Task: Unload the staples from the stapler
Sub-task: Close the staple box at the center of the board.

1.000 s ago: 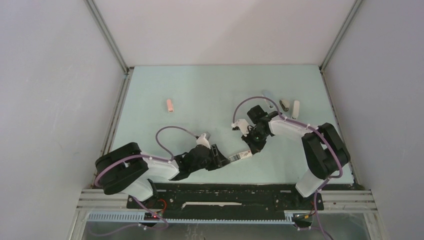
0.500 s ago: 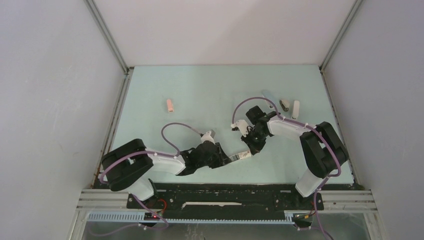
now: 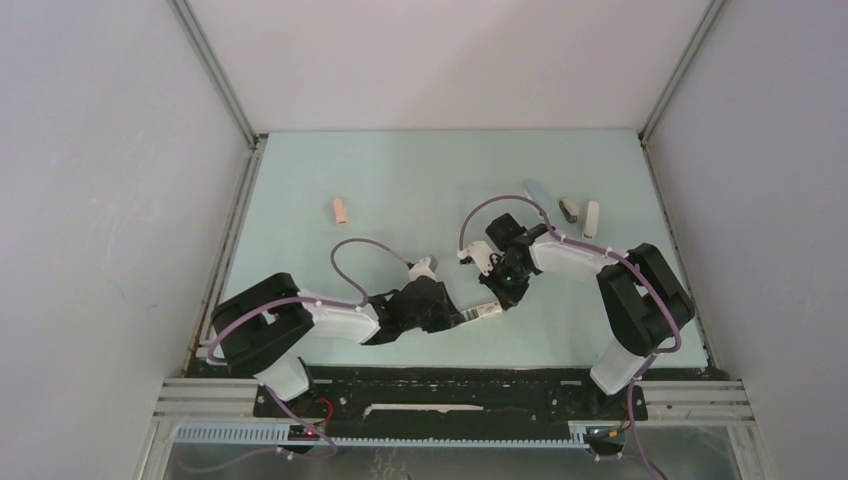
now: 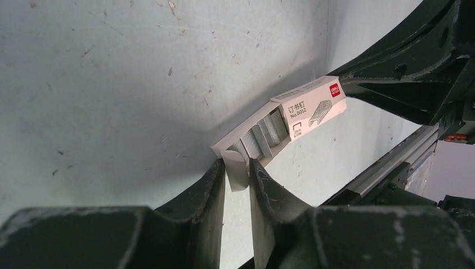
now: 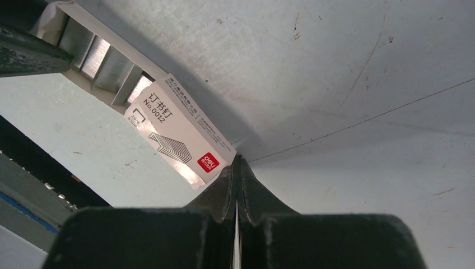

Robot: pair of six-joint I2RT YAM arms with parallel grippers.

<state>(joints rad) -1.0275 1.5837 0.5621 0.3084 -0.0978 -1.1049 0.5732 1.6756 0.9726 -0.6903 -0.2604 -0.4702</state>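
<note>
Pinching flap point(image 4: 235, 172) of staple box point(image 4: 311, 103) in left hand point(image 4: 236, 167) | staples point(image 4: 269, 131) just beyond it | right hand point(image 5: 236, 161) pressed together at far end

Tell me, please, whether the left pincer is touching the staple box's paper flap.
Touching. The left wrist view shows the flap pinched between both fingers of the left pincer, no gap.

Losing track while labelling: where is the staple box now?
Top view, front centre of the table: the staple box, its open end's flap in the left pincer, its printed end at the right pincer.
</note>
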